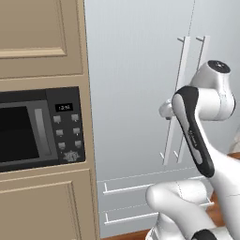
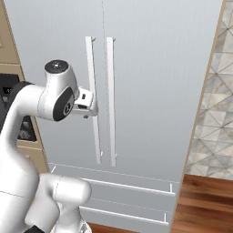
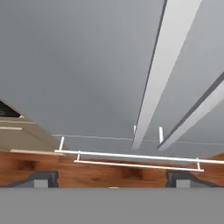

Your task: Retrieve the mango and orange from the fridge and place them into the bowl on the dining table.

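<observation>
From the left base camera I see the fridge [image 1: 136,93] with both doors closed, the microwave [image 1: 40,129] to its left in the beige cabinets, and my arm reaching up toward the bar handles [image 1: 185,98]. From the right base camera, my gripper [image 2: 88,107] sits just beside the left handle [image 2: 92,95]. On the hand camera its fingertips [image 3: 41,179] stand wide apart, gripping nothing, above the wood floor [image 3: 109,173].

- Fridge [image 2: 150,91]: both doors shut, interior barred.
- Bar handles [image 2: 110,100]: proud of doors, narrow gap between them.
- Microwave [image 1: 40,126] cabinet: flush left of fridge.
- Gripper [image 3: 113,181]: spread wide, facing left handle.
</observation>
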{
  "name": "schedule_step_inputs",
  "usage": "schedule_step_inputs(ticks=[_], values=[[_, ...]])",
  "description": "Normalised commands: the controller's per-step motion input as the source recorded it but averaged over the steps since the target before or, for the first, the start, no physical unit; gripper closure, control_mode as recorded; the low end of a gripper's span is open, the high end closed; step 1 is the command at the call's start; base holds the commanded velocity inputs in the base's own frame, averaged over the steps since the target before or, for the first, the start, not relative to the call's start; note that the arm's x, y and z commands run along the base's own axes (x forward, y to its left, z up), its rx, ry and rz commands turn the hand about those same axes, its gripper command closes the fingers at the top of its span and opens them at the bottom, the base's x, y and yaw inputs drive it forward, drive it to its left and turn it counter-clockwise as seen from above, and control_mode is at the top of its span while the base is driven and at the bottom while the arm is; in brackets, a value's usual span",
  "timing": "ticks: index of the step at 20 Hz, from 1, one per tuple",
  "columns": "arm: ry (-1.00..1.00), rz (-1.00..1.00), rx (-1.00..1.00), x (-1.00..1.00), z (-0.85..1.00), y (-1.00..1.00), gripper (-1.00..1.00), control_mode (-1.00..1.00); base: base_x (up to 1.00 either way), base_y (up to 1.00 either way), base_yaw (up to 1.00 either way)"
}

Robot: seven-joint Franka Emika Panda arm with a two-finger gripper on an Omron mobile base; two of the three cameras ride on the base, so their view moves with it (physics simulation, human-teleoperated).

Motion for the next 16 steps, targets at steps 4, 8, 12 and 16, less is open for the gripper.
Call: schedule_step_inputs(ticks=[4,8,12,16], values=[[-0.15,0.00,0.00,-0.21,-0.27,0.00,-1.00,-1.00,0.00,0.00,0.00],[-0.13,0.00,0.00,-0.04,-0.37,0.00,-1.00,-1.00,0.00,0.00,0.00],[-0.08,0.00,0.00,0.00,-0.22,0.00,-1.00,1.00,0.00,0.00,0.00],[0.00,0.00,0.00,0.00,0.00,0.00,-1.00,1.00,-0.10,0.00,0.00]])
